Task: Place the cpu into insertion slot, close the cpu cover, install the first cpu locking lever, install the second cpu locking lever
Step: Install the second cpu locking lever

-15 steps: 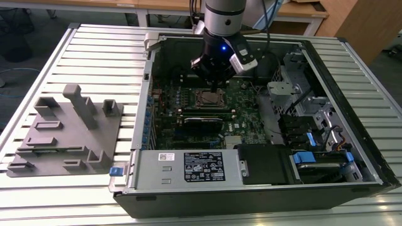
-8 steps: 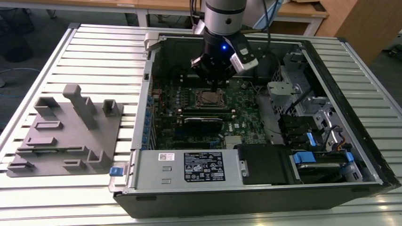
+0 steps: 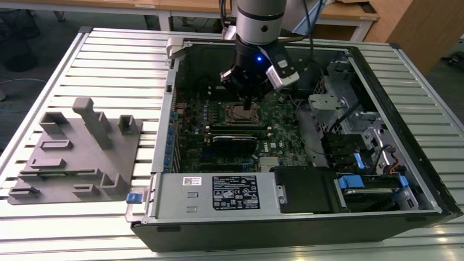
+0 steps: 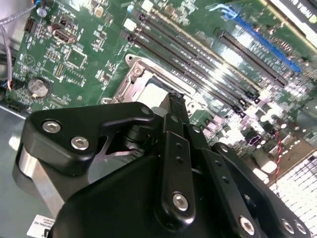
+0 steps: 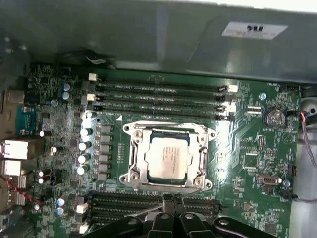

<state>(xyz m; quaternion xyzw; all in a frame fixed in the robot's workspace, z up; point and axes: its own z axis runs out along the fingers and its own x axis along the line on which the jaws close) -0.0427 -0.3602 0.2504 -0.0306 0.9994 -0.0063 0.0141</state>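
Fingers (image 3: pixel 248 104) of the gripper are reaching down from the upper centre of the exterior view into an open computer case (image 3: pixel 305 228) that is lying on a slatted metal bench (image 3: pixel 94 60); whether they are pressed together or parted I cannot tell from here, and they are carrying nothing that I can see. Their tip is hovering just above the insertion slot (image 3: pixel 240 113), which is sitting on the green motherboard (image 3: pixel 283 141) near the middle of the frame. A grey fixture block (image 3: pixel 76 155) is resting on the bench at the exterior view's left, well apart from the case. In the second wrist view the black gripper body is taking up the lower half of the frame, and its narrow fingers (image 4: pixel 177 106) are looking drawn together, pointing at the silvery socket (image 4: pixel 143 84) just beyond them in the centre, with long black memory slots (image 4: pixel 198 64) running diagonally from upper left toward lower right. In the first wrist view the cpu (image 5: pixel 167 157) is lying flat inside the insertion slot at the centre of the frame, the cpu cover (image 5: pixel 136 158) is framing it with its window around the chip, and the fingertips (image 5: pixel 171 201) are sitting at the bottom centre, just beside the socket's lower edge.
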